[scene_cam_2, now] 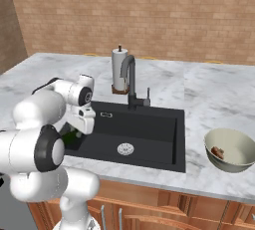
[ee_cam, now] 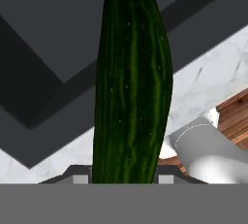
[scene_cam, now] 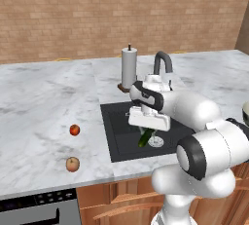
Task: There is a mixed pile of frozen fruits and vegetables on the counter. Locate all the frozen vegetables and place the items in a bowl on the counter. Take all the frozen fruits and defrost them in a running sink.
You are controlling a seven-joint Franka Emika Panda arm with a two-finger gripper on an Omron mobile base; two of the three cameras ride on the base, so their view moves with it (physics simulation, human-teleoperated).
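Note:
My gripper (scene_cam: 146, 130) hangs over the left part of the black sink (scene_cam: 119, 143), shut on a dark-green cucumber (scene_cam: 144, 138) that points down into the basin. In the hand view the cucumber (ee_cam: 131, 82) runs up from between the jaws of the gripper (ee_cam: 124, 177). Left of the sink, a red ball (scene_cam: 74, 130) and an orange-tan ball (scene_cam: 72, 164) lie on the marble counter (scene_cam: 44, 97). The cream bowl (scene_cam_2: 211, 139) stands on the counter right of the sink (scene_cam_2: 149, 129), with a brownish lump (scene_cam_2: 217, 151) inside it.
A dark gooseneck faucet (scene_cam: 163, 63) and a paper towel roll (scene_cam: 129, 68) stand behind the sink. A silver drain (scene_cam_2: 125, 149) sits in the basin floor. A stove's control panel (scene_cam: 39, 202) lies below the counter's front left edge. A brick wall backs the counter.

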